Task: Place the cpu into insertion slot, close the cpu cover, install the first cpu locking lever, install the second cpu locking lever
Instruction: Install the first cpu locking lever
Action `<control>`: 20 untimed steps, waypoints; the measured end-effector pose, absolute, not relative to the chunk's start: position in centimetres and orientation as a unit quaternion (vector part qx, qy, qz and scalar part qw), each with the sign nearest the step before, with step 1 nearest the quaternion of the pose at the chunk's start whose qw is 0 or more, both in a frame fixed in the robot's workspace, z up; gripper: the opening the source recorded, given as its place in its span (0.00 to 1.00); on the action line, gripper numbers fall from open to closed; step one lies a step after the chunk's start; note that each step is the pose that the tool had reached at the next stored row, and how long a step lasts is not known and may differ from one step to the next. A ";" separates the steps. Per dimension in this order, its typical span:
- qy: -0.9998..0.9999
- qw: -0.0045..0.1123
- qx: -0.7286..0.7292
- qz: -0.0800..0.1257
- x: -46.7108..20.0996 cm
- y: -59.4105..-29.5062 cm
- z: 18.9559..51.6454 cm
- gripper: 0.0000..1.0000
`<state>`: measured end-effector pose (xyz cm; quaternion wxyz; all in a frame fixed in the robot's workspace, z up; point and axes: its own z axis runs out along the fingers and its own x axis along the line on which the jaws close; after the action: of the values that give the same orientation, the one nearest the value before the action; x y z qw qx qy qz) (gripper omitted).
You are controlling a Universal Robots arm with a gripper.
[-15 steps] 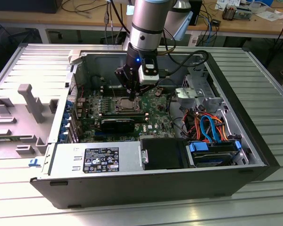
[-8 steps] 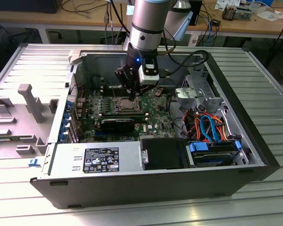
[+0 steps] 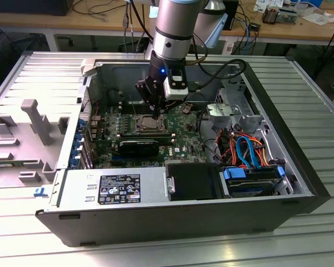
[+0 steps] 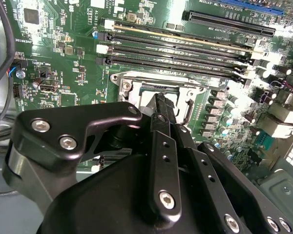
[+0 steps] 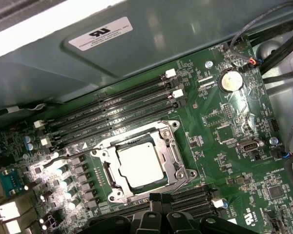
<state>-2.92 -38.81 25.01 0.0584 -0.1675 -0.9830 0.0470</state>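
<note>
Printed labels are carried by the power supply (image 3: 119, 188) in the exterior view and by the chassis wall (image 5: 100, 33) in the first wrist view. White silkscreen lettering is printed across the green circuit board (image 4: 53, 58). Only a little appears to be legible.

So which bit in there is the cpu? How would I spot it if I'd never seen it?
Look inside the open computer case for the green circuit board on its floor. Near the board's middle, beside the row of long black memory slots, sits a square silvery metal frame. The cpu is the flat, pale, shiny square lying inside that frame, just ahead of the gripper; nothing else on the board is a plain smooth square.
</note>
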 end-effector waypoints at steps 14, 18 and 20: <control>-0.984 0.058 -0.162 0.047 -2.9 -38.8 25.0 0.11; -0.984 0.058 -0.160 0.047 -2.9 -38.8 25.0 0.11; -0.984 0.058 -0.160 0.047 -2.9 -38.8 25.0 0.11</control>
<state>-2.92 -38.81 25.01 0.0580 -0.1596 -0.9843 0.0474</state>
